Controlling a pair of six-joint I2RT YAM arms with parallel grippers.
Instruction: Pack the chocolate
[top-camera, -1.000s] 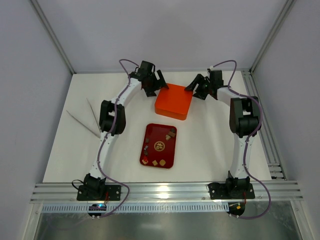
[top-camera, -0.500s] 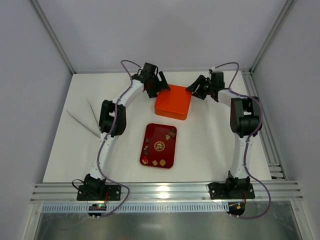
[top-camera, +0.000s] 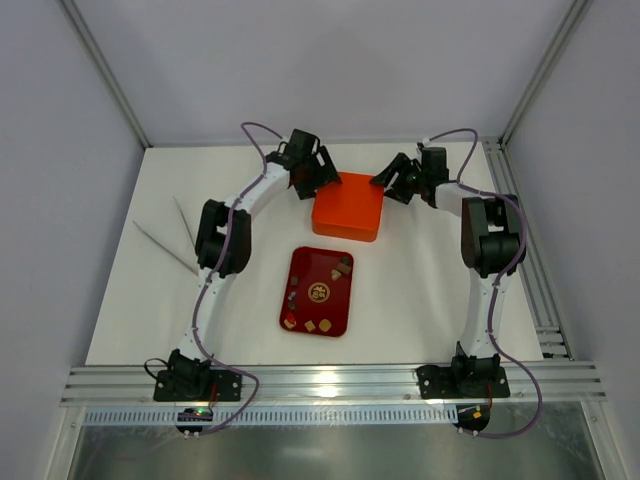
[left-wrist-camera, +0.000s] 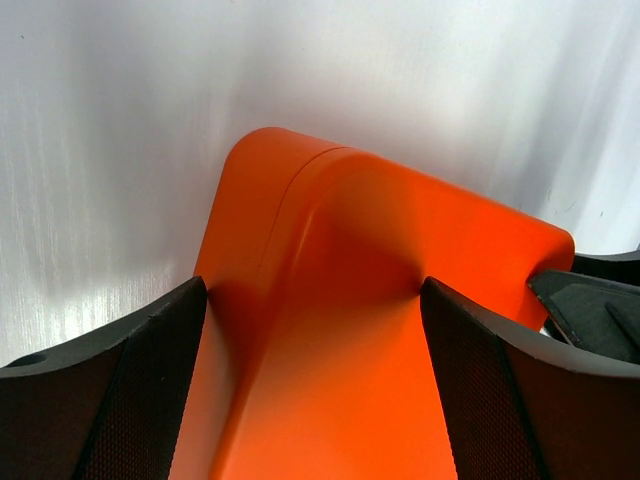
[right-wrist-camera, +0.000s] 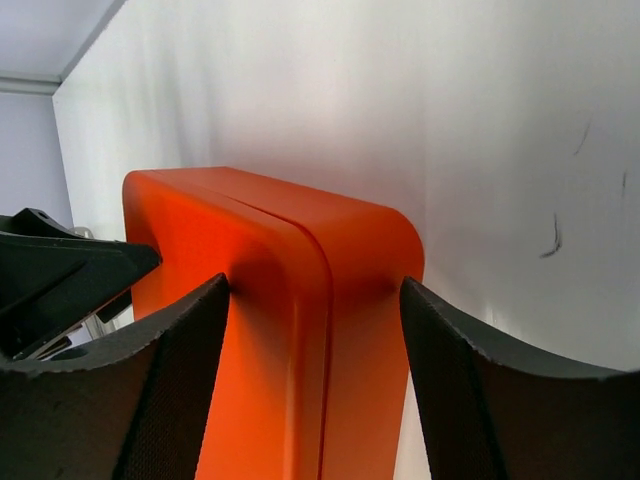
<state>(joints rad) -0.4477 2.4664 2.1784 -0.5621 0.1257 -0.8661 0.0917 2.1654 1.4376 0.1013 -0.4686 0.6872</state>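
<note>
Several small chocolate pieces (top-camera: 326, 323), dark brown and tan, lie on the dark red tray (top-camera: 299, 270) at the table's middle. The orange box (top-camera: 348, 205) stands closed behind the tray. My left gripper (top-camera: 322, 180) straddles its far left corner, with both fingers touching the box (left-wrist-camera: 340, 330). My right gripper (top-camera: 390, 185) straddles its far right corner, with both fingers against the box (right-wrist-camera: 300, 330). In the left wrist view the left gripper (left-wrist-camera: 308, 290) has orange surface filling its gap. In the right wrist view the right gripper (right-wrist-camera: 315, 285) spans the box's rounded corner.
Two thin pale sticks (top-camera: 165, 240) lie on the table's left side. Aluminium rails (top-camera: 530, 260) run along the right edge and the front edge. Enclosure walls stand close behind the box.
Both grippers are still at the orange box's far corners. The box has turned slightly and sits squarer to the table. The tray and chocolates have not moved.
</note>
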